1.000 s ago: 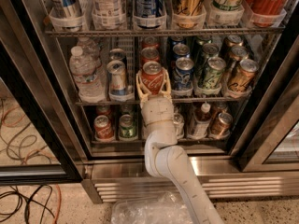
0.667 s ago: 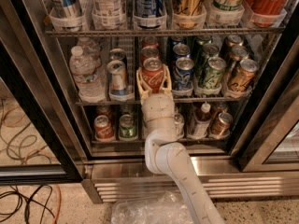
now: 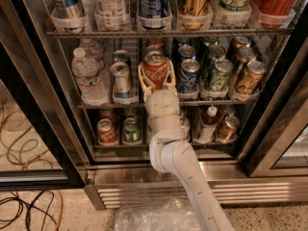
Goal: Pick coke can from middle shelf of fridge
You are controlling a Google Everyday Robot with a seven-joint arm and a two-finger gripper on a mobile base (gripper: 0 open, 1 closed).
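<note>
Claw (image 3: 157,80) at the front of the middle shelf (image 3: 216,101) of the fridge (image 3: 144,176) is clamped on the coke can (image 3: 155,65), with a pale finger (image 3: 143,81) on each side of it; the can stands upright, its silver top showing; the white arm (image 3: 179,163) comes up from below the can, hiding its lower part and some of the rack beneath. Behind the coke can a second red can (image 3: 155,43) is mostly hidden, only its top in sight.

Left of the coke can stand two silver cans (image 3: 120,79) one behind the other, and further left two water bottles (image 3: 87,76); right of it come three blue cans (image 3: 189,74), then three green cans (image 3: 219,73), then three brown cans (image 3: 250,76), the rear ones partly covered by those in front. Above the coke can six tall cans (image 3: 154,1) are cut off by the top edge.

Below it a small red can (image 3: 107,131), a small green can (image 3: 130,131), a bottle (image 3: 207,126) and a tilted brown can (image 3: 227,128) show; whatever sits behind them is hard to make out. Down to the left of the can cables (image 3: 19,143) lie on the floor; a clear plastic sheet (image 3: 149,218) is cut off by the bottom edge.
</note>
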